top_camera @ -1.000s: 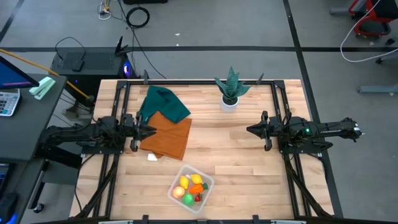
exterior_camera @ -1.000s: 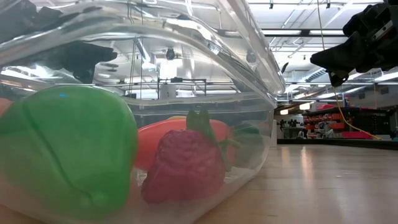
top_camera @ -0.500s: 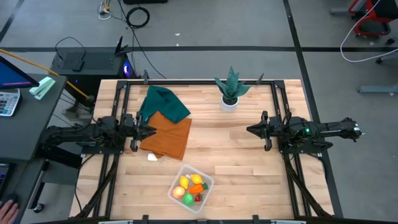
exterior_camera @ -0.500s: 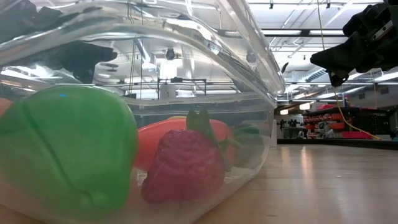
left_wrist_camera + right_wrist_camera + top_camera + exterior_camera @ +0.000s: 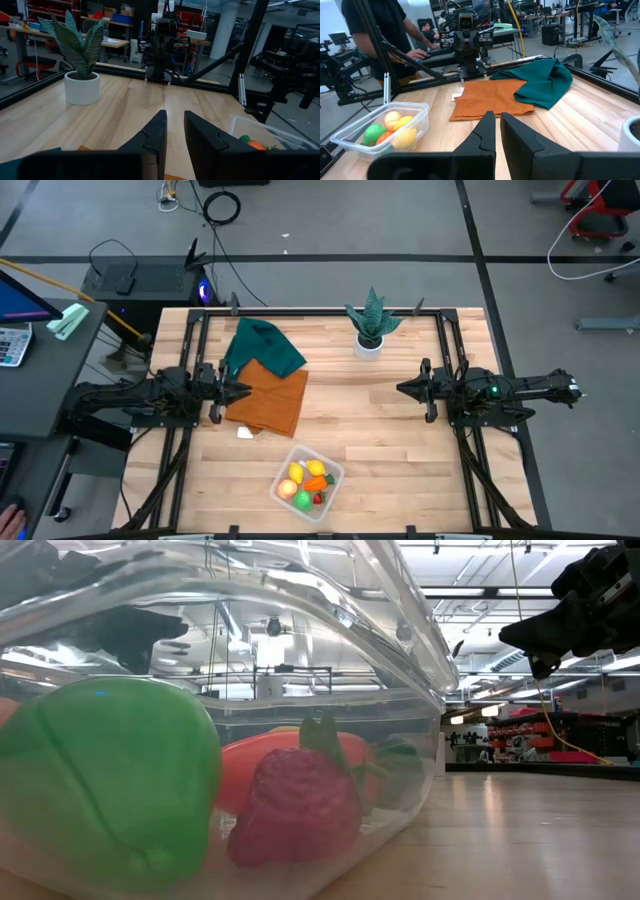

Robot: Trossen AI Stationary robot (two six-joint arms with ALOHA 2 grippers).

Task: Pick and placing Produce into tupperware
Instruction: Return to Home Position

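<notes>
– So, how much free room is there on the table (image 5: 400, 460)?
– Plenty. The widest bare wood lies in the middle and toward the right front corner. Black rails run along the left, right and far edges.
– And the arms?
– The left gripper (image 5: 245, 390) hangs at the left side, over the edge of the orange cloth (image 5: 272, 405). The right gripper (image 5: 402, 389) hangs at the right side over bare wood, well apart from it, and the two point at each other. On both, the jaws stand close together with only a narrow slit between them, holding nothing.
– What fills the left half?
– The orange cloth, with a green cloth (image 5: 265, 348) bunched on its far corner. A potted plant (image 5: 370, 327) stands near the middle of the far edge.
– And the tupperware?
– The tupperware (image 5: 336, 471) sits by the near edge, a little left of centre, turned at an angle and open-topped. All the produce (image 5: 306, 483) lies inside it. Two yellow pieces are on the far side and an orange piece (image 5: 316, 483) is in the middle. A green fruit (image 5: 100, 780) and a red strawberry (image 5: 295, 810) are on the near side.
– Anything loose?
– A small white scrap (image 5: 245, 433) lies just off the orange cloth's near corner.
</notes>
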